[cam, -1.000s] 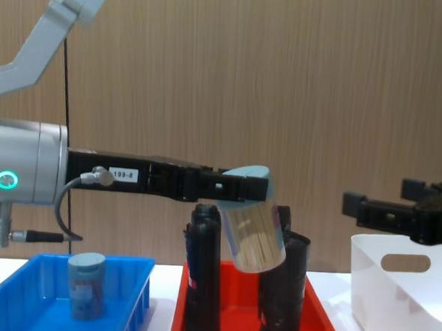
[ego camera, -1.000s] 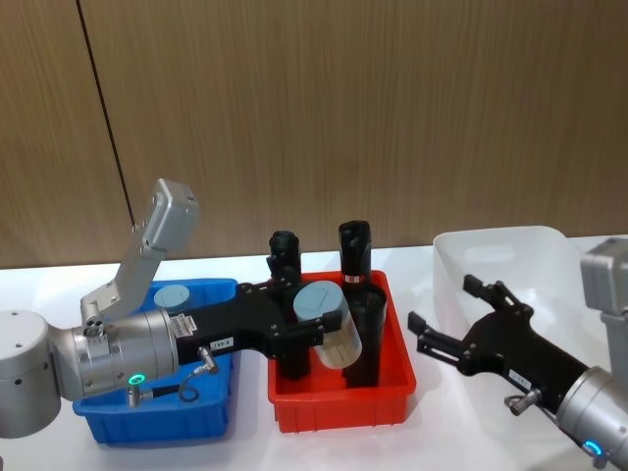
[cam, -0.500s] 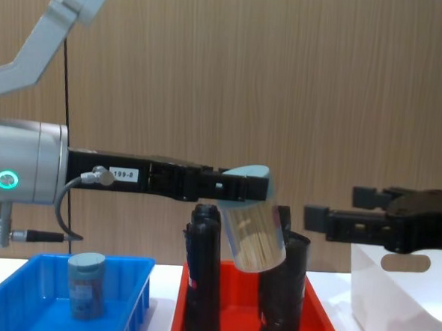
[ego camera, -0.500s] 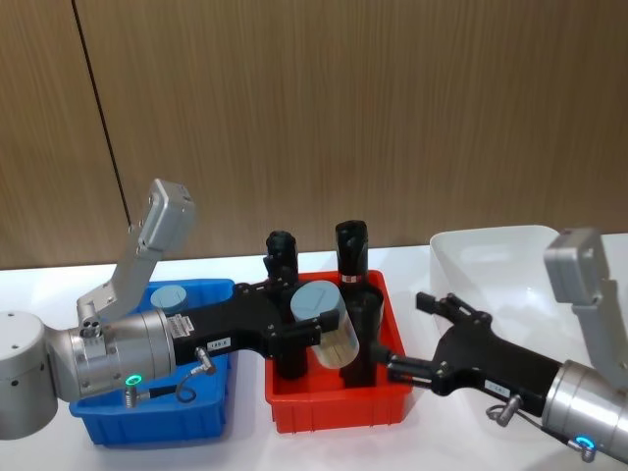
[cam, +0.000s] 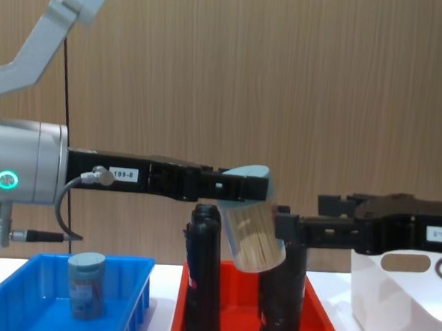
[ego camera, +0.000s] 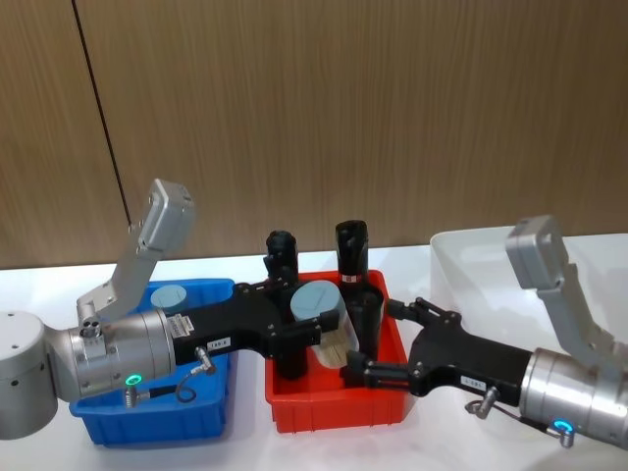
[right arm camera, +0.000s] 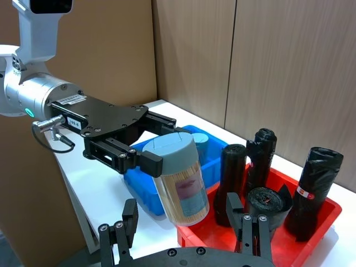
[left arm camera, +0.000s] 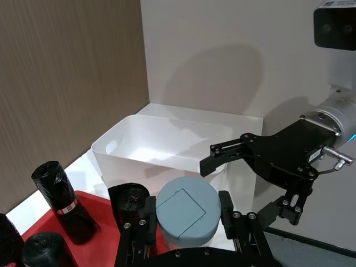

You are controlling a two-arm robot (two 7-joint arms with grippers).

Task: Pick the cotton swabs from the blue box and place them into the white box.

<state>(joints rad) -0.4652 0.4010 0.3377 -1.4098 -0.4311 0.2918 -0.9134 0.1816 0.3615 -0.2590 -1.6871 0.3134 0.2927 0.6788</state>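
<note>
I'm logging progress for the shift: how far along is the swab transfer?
Done: nothing yet; the white box holds no jar. In hand: the left gripper grips one cotton swab jar by its lid above the red tray, with the open right gripper close beside it, probably for a handover. Left: delivering that jar, then the second jar standing in the blue box.

cotton swabs jar (cam: pixel 250 242): clear plastic | blue box (ego camera: pixel 147 427): glossy plastic | wall (ego camera: pixel 392 98): matt wood

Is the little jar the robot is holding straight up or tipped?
Tipped. The clear plastic jar with the grey-blue lid hangs slanted from the left gripper above the red plastic tray.
</note>
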